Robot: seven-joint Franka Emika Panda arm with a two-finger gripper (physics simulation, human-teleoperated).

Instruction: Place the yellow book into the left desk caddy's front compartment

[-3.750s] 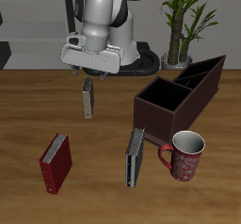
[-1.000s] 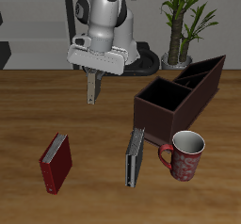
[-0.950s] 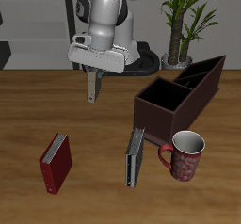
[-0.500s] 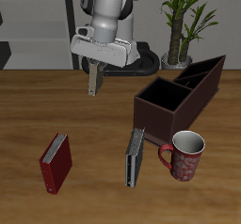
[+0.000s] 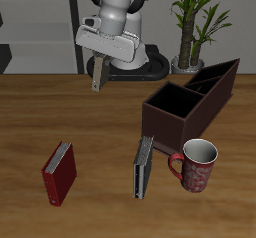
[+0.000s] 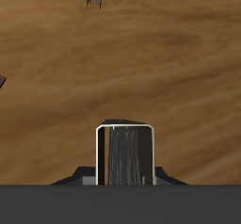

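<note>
The pincer [image 5: 98,64] is clamped on the yellow book [image 5: 97,75], which hangs upright, spine-on, high above the far part of the desk [image 5: 40,112], well apart from the right desk caddy. The step in hand looks like the carry: the book needs to travel sideways to above the front compartment [image 5: 172,104], the squarish open section at the caddy's nearer end, keeping enough height for the book's lower edge to pass over the caddy wall. It seems wise to keep the book vertical and lined up with the walls before lowering, and to let go only once it sits well inside. The red mug [image 5: 197,165] stands just beside the caddy's near end, and a greyer slim book [image 5: 144,166] stands on edge next to it; both lie below the path and should stay untouched. A red book [image 5: 59,172] lies well apart, near the desk's front edge.
</note>
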